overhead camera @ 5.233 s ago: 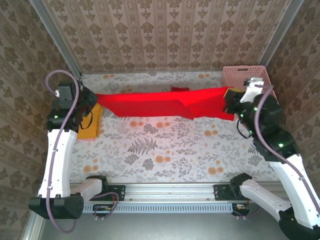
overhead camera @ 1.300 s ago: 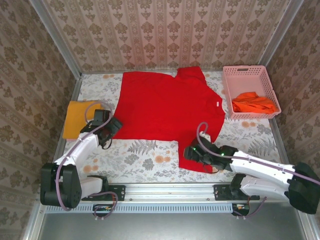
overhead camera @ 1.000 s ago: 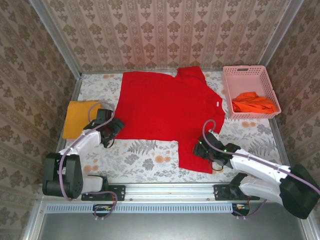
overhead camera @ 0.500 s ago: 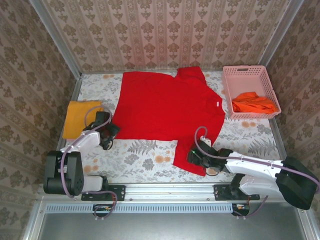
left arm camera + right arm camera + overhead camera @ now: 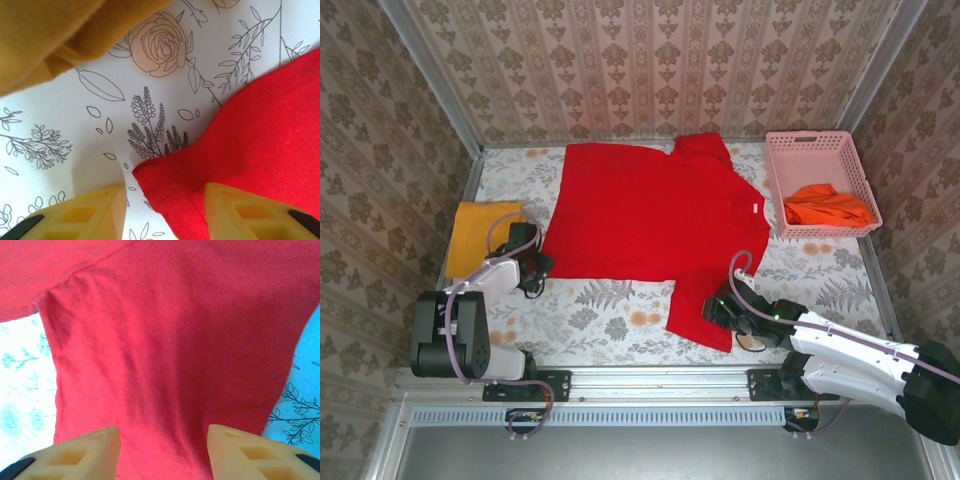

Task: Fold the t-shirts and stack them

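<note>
Now, starting at my left, the yellow shirt (image 5: 45, 35) lies folded just up and to the left of my left gripper (image 5: 165, 212). That gripper's fingers stand apart, low over the table (image 5: 90, 145). The near hem corner of the red shirt (image 5: 260, 150) pokes in between them but is not pinched.

The red shirt spreads flat ahead of both my hands. My right gripper (image 5: 164, 450) is spread too. It sits over the near sleeve, with cloth ahead of and under both fingers.

Beyond and to the right of that hand, the orange shirt (image 5: 825, 205) waits in the basket (image 5: 817, 140).

I see three risks:
- Little of the corner lies between my left fingers, so a shallow bite could let it slip out as I lift.
- My right hand is over the middle of the sleeve, not an edge, so closing there may gather a wad and crease the fold.
- If one hand lifts first, the shirt could skew, and a wide left swing could drag the yellow shirt.

Five seconds ago the red shirt hung stretched in the air between my two raised, closed grippers; it now lies flat and released. Over the last half second my left hand has barely moved, while my right has edged slightly rightward on the sleeve.
</note>
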Robot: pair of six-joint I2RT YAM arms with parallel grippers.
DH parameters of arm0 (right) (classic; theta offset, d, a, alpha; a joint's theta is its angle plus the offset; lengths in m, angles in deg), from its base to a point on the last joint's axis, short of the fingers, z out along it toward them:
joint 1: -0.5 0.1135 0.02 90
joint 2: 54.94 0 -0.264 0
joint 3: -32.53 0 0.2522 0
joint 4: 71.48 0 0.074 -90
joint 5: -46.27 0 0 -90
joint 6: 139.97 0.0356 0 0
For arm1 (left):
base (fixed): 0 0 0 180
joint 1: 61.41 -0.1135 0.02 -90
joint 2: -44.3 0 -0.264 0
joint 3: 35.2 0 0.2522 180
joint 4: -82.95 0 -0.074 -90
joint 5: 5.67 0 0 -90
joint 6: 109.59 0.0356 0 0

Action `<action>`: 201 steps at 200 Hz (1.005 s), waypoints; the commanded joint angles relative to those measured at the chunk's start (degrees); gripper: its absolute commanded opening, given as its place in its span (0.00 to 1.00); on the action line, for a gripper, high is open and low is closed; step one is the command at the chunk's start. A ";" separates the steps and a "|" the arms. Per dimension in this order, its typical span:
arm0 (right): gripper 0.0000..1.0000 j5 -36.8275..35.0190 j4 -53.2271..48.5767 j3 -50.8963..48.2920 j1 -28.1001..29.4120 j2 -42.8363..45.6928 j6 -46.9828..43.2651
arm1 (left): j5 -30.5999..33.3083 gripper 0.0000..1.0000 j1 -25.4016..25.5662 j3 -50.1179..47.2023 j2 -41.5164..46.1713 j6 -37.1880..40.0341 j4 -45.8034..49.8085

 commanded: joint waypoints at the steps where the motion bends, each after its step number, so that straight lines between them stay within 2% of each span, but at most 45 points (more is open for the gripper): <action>1: 0.50 -0.92 -1.51 -1.08 -0.24 0.98 1.52 | -0.48 0.42 -0.55 1.36 -1.25 0.80 -0.41; 26: 0.50 -1.10 -2.04 -1.17 -0.25 1.65 1.42 | -0.95 0.38 -0.93 1.55 -2.37 1.06 -1.11; 55: 0.50 -1.69 -2.85 -1.08 -0.31 2.71 1.51 | -1.11 0.29 -1.03 1.98 -3.55 1.24 -1.64; 98: 0.49 -4.91 -6.59 1.25 -1.05 5.85 -0.73 | -2.50 0.00 -1.50 1.56 -4.00 1.83 -2.94; 142: 0.48 -6.06 -10.53 2.70 -4.90 9.07 -4.38 | -4.24 0.00 -1.59 0.51 -2.35 1.77 -2.28; 201: 0.48 -5.05 -8.85 3.17 -7.02 8.59 -5.43 | -4.00 0.00 -1.50 -1.09 8.63 1.01 4.76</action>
